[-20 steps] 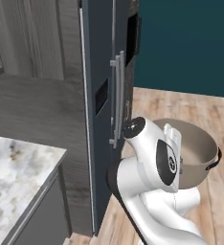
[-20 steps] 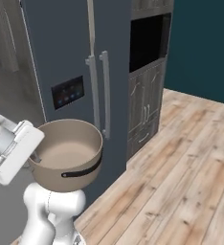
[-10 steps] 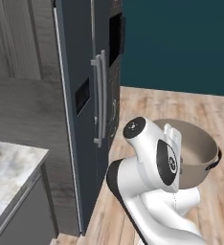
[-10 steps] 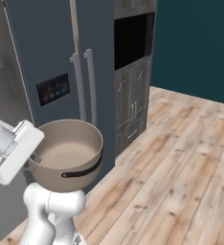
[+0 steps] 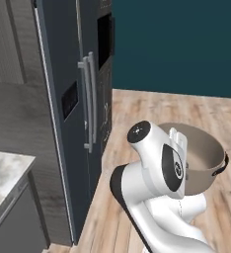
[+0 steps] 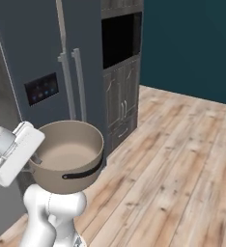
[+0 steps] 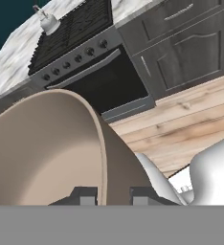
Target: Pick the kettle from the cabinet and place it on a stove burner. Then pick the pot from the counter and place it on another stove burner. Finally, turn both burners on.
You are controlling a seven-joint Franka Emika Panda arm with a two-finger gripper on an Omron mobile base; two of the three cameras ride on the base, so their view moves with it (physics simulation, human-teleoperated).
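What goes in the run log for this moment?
end effector: shut on pot rim | pot: carried above floor | kettle: on stove

tan pot (image 6: 69, 161) apparently gripper-held, upright, above wooden floor (image 6: 182, 159)

No writing, label, brand or number can be read anywhere. The small dark panel (image 6: 41, 89) on the fridge (image 6: 33, 58) door, left of its handles, shows only faint blurred marks, too small to make out.

A dark fridge (image 5: 70, 99) with twin silver handles (image 6: 71, 84) stands beside a wall oven (image 6: 120, 41) on plank flooring (image 6: 182, 164).
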